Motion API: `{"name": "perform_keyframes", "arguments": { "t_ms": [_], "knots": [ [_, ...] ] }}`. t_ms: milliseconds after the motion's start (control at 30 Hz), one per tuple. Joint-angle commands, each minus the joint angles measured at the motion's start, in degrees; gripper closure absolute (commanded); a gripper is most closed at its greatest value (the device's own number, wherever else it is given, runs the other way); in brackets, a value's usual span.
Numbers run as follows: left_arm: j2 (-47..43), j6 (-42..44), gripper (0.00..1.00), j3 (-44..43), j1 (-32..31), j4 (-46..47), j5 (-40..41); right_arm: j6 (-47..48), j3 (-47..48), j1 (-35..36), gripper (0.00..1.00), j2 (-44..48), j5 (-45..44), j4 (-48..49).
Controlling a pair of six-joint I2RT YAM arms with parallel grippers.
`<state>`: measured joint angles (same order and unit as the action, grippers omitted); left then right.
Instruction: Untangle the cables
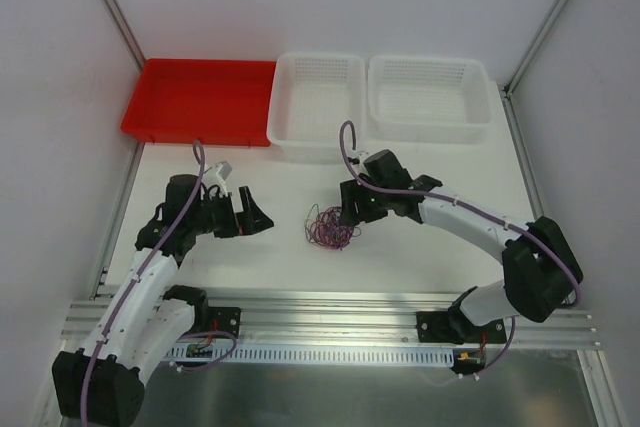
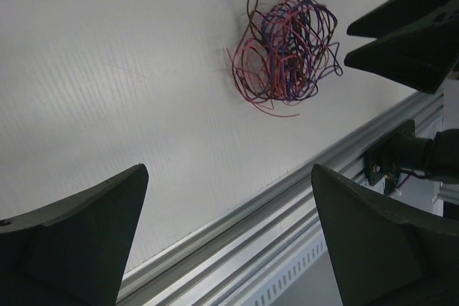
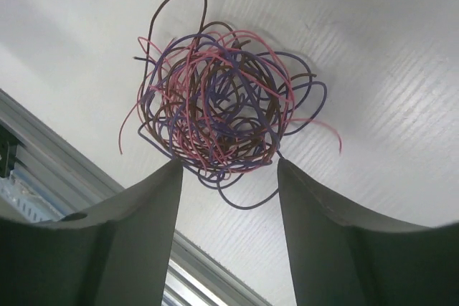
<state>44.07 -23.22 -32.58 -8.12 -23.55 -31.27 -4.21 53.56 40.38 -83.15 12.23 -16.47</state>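
Note:
The cables (image 1: 330, 227) lie as one small tangled ball of thin red, purple and dark strands on the white table, between the two arms. My right gripper (image 1: 348, 215) is right beside the ball on its right. In the right wrist view the gripper (image 3: 228, 163) is open, its fingertips touch the near edge of the cables (image 3: 222, 112), and one purple loop hangs into the gap. My left gripper (image 1: 262, 215) stands to the left of the ball, apart from it. It is wide open (image 2: 228, 170) with nothing between its fingers, and the cables (image 2: 283, 59) lie well ahead of it.
A red tray (image 1: 200, 97) and two white mesh baskets (image 1: 318, 97) (image 1: 430, 92) line the back of the table. An aluminium rail (image 1: 330, 312) runs along the near edge. The right gripper's dark fingers (image 2: 409, 34) show at the right of the left wrist view.

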Motion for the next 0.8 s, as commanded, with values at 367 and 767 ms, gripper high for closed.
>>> {"name": "perform_keyframes", "arguments": {
  "t_ms": [367,767],
  "knots": [
    [7.86,-16.31,0.06,-1.43,-25.0,14.23,17.8,-8.88,-9.08,5.41,0.4,24.17,-23.74,-4.81],
    [28.32,-10.28,0.29,-13.73,-32.22,15.38,34.69,-13.46,-13.66,9.8,0.47,24.89,-25.41,3.45]
  ]
}}
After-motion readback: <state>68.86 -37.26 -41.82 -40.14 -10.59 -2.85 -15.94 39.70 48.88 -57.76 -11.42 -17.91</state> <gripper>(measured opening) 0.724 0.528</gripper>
